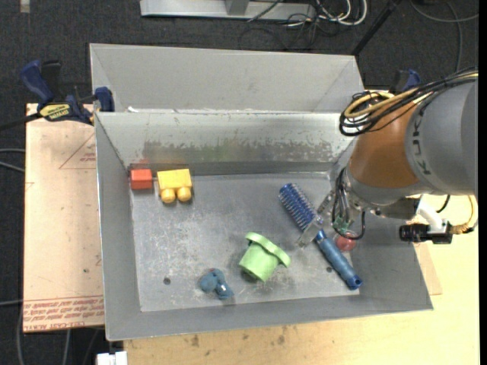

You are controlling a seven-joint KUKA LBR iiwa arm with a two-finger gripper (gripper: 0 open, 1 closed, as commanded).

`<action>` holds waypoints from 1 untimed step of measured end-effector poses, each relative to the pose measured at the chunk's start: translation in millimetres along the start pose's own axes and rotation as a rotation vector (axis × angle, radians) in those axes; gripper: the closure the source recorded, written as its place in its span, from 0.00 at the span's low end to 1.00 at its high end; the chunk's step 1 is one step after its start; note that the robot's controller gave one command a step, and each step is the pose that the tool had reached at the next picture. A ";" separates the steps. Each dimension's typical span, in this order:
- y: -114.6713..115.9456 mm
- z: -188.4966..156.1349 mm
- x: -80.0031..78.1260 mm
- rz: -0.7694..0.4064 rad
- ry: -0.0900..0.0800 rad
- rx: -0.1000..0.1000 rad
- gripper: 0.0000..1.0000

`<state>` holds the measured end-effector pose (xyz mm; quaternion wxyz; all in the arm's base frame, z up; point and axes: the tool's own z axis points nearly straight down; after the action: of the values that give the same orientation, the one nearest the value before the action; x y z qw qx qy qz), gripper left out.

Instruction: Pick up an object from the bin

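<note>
The gripper (pixel 337 225) hung low at the 3 o'clock side of the bin (pixel 228 139), under the arm's orange cover (pixel 384 158). Whether its jaws stood apart or together could not be told, as the wrist and cables hid them. A blue brush (pixel 298 207) lay slantwise on the floor there. Its bristled head was at about 10 o'clock from the gripper and its handle ran off toward 5 o'clock, so its middle lay just under the gripper. A small red round thing (pixel 346 242) sat just beside the handle, at 5 o'clock from the gripper. A green cup (pixel 261 258) lay tipped at 8 o'clock, near the brush. A small blue lump (pixel 215 284) lay beyond it. A yellow block (pixel 175 185) and an orange block (pixel 141 179) sat together, well apart at 10 o'clock.
</note>
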<state>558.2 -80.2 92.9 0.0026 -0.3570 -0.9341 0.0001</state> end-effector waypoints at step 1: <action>1.6 -3.3 -1.3 -0.001 -0.005 -0.003 1.00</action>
<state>560.2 -80.0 96.2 -0.0002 -0.3565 -0.9343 -0.0006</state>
